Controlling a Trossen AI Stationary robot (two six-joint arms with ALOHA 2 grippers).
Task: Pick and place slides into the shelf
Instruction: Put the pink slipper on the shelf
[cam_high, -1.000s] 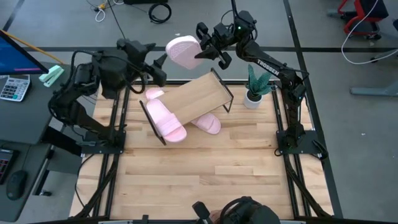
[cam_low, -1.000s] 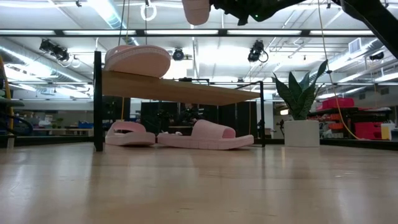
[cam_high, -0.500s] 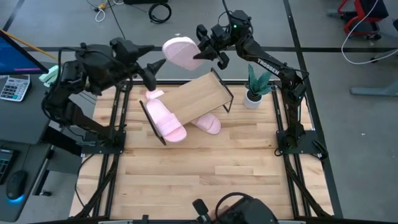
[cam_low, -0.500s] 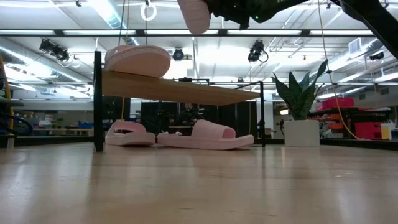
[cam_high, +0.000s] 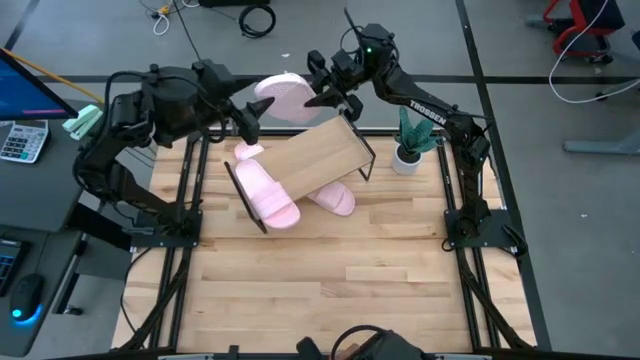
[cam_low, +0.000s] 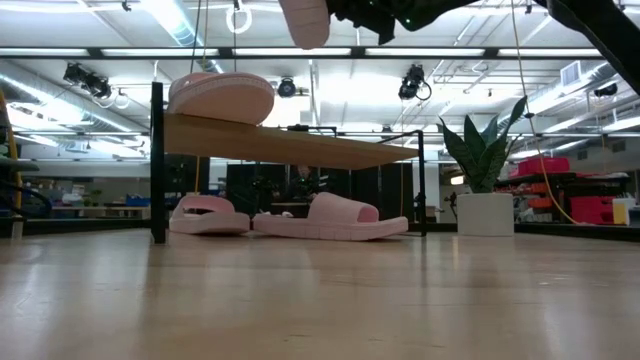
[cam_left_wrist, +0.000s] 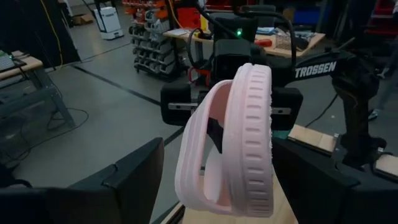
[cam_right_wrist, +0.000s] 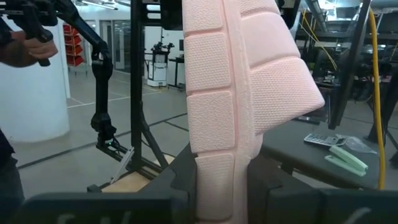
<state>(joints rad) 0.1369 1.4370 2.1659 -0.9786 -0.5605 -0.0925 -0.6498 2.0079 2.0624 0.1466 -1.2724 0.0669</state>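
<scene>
Currently, you have the right gripper (cam_high: 322, 88) raised above the far edge of the table (cam_high: 330, 270), clamped on one pink slide (cam_high: 280, 98); the right wrist view shows both fingers pressed against the textured sole of that slide (cam_right_wrist: 233, 93). You can see the held slide (cam_low: 304, 20) at the top of the low view, well above the shelf (cam_low: 290, 145). Your left gripper (cam_high: 243, 120) sits just left of the held slide, its fingers spread apart, and in the left wrist view the slide (cam_left_wrist: 233, 137) stands on edge between those parted fingers (cam_left_wrist: 134, 177); whether they touch it cannot be told. The shelf (cam_high: 320, 155) stands at the far middle of the table, slanted, with a second slide (cam_high: 266, 193) resting on its left end. A third slide (cam_high: 335, 198) lies on the table under the shelf's near edge, and a fourth slide (cam_high: 247, 151) lies at the shelf's far left corner. A potted plant (cam_high: 410, 140) stands right of the shelf, near the table's far right corner.
</scene>
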